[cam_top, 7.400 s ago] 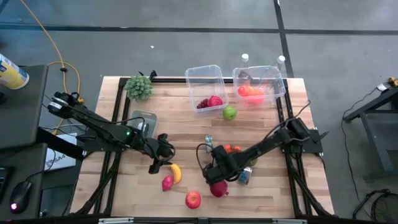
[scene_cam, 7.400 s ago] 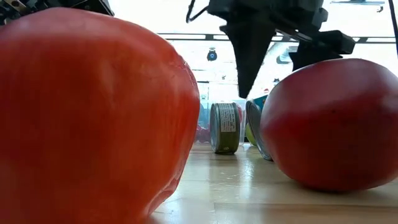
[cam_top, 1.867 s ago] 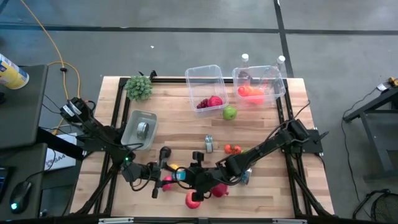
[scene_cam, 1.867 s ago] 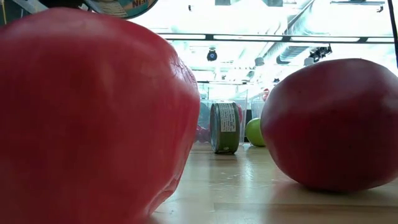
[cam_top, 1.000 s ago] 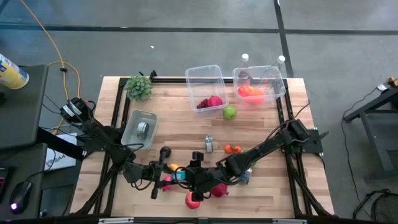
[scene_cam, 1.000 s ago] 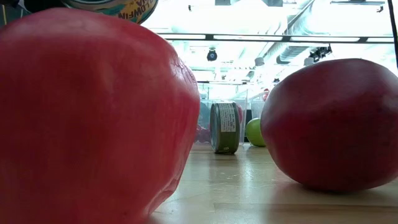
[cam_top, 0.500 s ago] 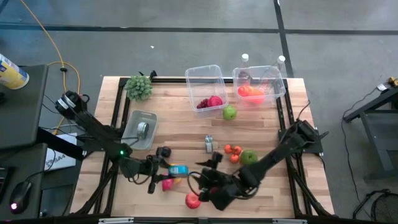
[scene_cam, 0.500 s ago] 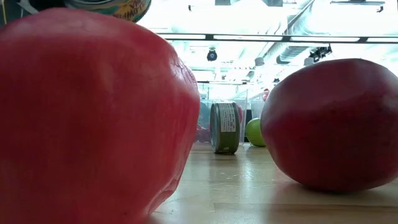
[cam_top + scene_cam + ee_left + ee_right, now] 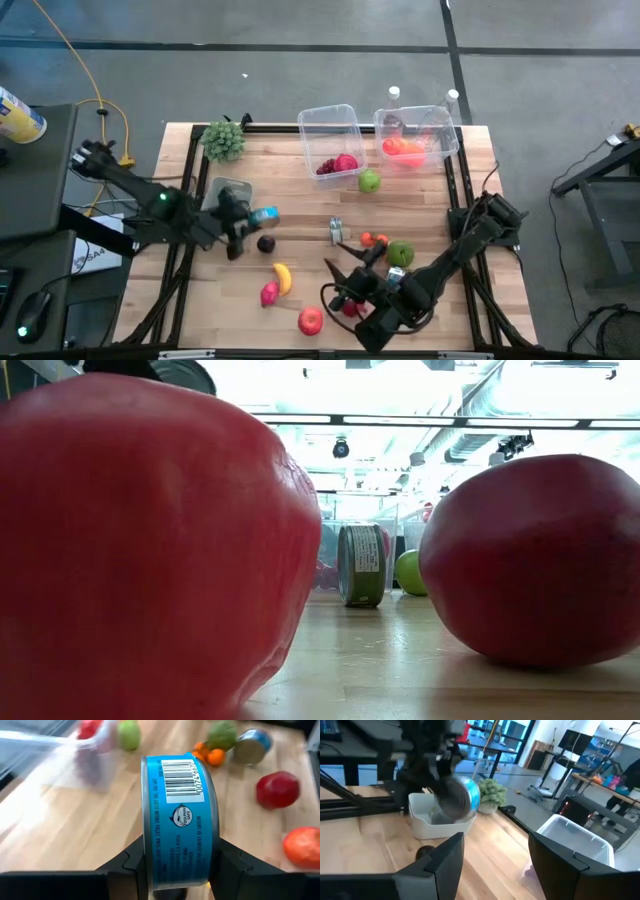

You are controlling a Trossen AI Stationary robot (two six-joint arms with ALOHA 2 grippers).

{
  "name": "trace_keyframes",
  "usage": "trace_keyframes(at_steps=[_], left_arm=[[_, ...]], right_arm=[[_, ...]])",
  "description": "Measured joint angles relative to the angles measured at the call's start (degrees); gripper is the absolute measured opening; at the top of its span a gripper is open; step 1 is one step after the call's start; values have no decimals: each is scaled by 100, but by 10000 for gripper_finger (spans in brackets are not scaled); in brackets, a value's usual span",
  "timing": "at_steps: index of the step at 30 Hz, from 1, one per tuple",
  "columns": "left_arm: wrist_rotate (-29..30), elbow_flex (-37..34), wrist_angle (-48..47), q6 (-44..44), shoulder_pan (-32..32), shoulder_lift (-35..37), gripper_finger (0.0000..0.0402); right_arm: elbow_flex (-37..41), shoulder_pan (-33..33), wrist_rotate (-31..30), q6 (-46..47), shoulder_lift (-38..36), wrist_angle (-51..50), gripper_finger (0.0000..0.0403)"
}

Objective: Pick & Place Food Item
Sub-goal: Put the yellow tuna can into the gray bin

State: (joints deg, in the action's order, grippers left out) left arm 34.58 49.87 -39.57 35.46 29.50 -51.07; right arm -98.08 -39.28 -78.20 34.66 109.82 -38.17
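One wooden table (image 9: 300, 205) — fruit scattered — bright room.

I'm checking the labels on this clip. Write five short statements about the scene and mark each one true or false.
1. The left gripper holds a blue-labelled can between its jaws. True.
2. The right gripper is clamped on a red apple. False: its jaws stand open with nothing between them.
3. A banana lies on the wooden table. True.
4. The green apple sits inside a clear bin. False: it rests on the table beside the clear bin.
5. A small can stands on edge on the table in the low view. True.
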Motion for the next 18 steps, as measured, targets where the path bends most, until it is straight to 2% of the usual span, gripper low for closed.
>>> trace_keyframes(at_steps=[3,6,11,13,15,18], left_arm=[[-1,461,-802,399,-148,99,135],[90,640,-1380,525,-316,137,135],[128,638,-1918,1341,-826,101,135],[28,638,-2106,1694,-1041,90,135],[-118,638,-2361,1999,-1241,99,135],[-491,638,-2892,2563,-1525,116,135]], right_arm=[[2,-98,-494,49,-108,-411,210],[-7,-245,-911,669,-386,-1288,210],[-2,-319,-525,2920,-887,-3694,210],[-2,-288,-475,3502,-996,-4438,210],[0,-191,-348,3594,-1131,-4828,210],[0,-69,320,3422,-1512,-4935,210]])
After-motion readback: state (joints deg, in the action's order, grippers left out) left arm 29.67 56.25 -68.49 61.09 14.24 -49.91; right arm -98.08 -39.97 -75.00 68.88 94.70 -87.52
